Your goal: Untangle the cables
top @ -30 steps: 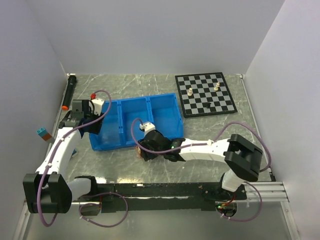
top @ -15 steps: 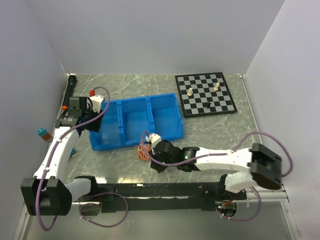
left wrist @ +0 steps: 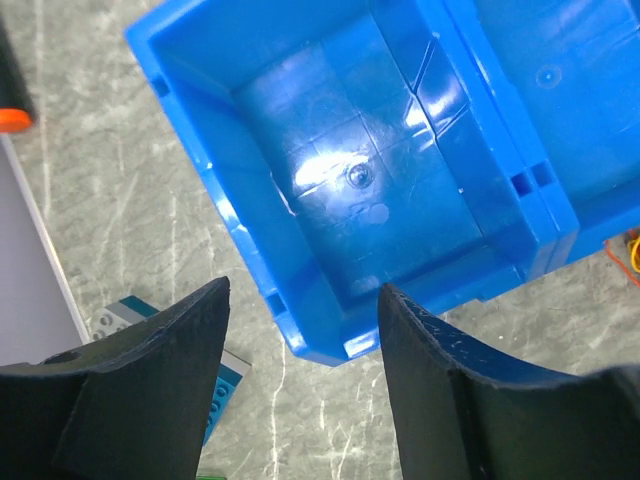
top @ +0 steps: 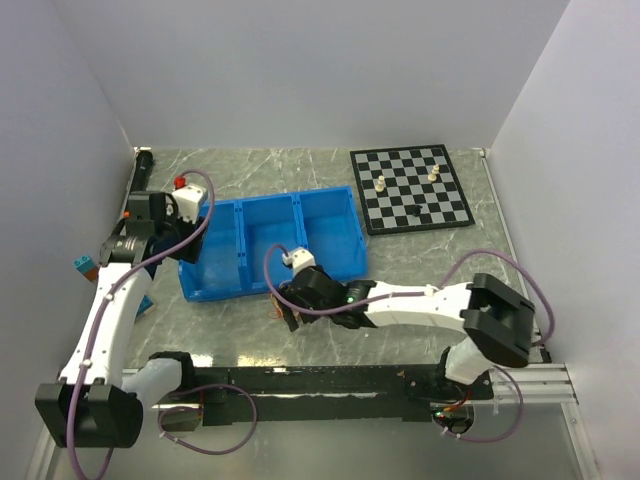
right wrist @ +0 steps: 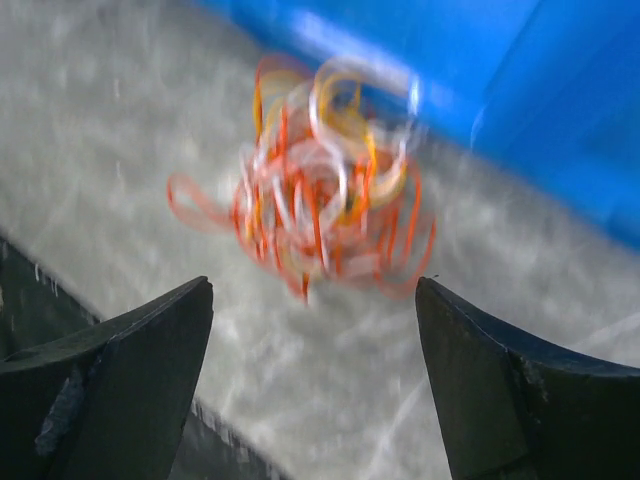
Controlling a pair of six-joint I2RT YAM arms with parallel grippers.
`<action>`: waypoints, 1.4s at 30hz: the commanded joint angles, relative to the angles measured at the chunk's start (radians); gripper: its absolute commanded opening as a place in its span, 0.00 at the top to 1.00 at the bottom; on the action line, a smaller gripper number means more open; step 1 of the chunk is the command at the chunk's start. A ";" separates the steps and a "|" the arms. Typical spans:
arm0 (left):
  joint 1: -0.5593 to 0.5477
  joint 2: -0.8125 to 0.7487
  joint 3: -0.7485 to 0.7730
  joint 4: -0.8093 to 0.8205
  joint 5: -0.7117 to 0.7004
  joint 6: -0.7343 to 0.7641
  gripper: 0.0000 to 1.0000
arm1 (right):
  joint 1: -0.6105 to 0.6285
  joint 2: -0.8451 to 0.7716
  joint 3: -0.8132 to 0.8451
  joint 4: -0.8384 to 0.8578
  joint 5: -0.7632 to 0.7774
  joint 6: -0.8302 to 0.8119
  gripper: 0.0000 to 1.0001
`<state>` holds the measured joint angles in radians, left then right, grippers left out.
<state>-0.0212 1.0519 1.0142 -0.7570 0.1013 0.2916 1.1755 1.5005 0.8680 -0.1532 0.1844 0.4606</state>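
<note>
The cables (right wrist: pixel 315 185) are a tangled heap of thin red, orange and white wires on the marble table, just in front of the blue bin (right wrist: pixel 560 90). My right gripper (right wrist: pixel 313 285) is open and empty, and the heap lies just beyond its fingertips. In the top view my right gripper (top: pixel 292 305) covers most of the heap. A bit of the cables shows at the right edge of the left wrist view (left wrist: pixel 632 255). My left gripper (left wrist: pixel 303 290) is open and empty, held above the bin's near left corner (left wrist: pixel 330 345). It is at the left in the top view (top: pixel 150 228).
The blue bin (top: pixel 300 205) has three compartments that show no contents. A chessboard (top: pixel 410 188) with a few pieces lies at the back right. A black marker with an orange cap (top: pixel 138 180) lies along the left wall. A teal brick (left wrist: pixel 225 375) lies left of the bin.
My right gripper swung right and toward the near edge, uncovering the heap, then came back over it. My left gripper moved up.
</note>
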 commanded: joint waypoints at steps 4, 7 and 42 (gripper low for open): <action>-0.003 -0.073 0.009 -0.010 0.012 -0.026 0.34 | -0.056 0.148 0.150 0.035 0.034 -0.017 0.19; -0.002 -0.067 0.011 -0.018 0.003 -0.028 0.34 | -0.088 0.191 0.183 0.014 -0.060 -0.016 0.33; -0.574 -0.001 -0.054 0.004 0.294 -0.020 0.20 | -0.109 -0.368 -0.280 0.029 -0.266 0.069 0.28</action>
<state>-0.5171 1.0203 0.9737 -0.7471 0.3119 0.2279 1.0950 1.2613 0.6113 -0.1192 -0.0696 0.5259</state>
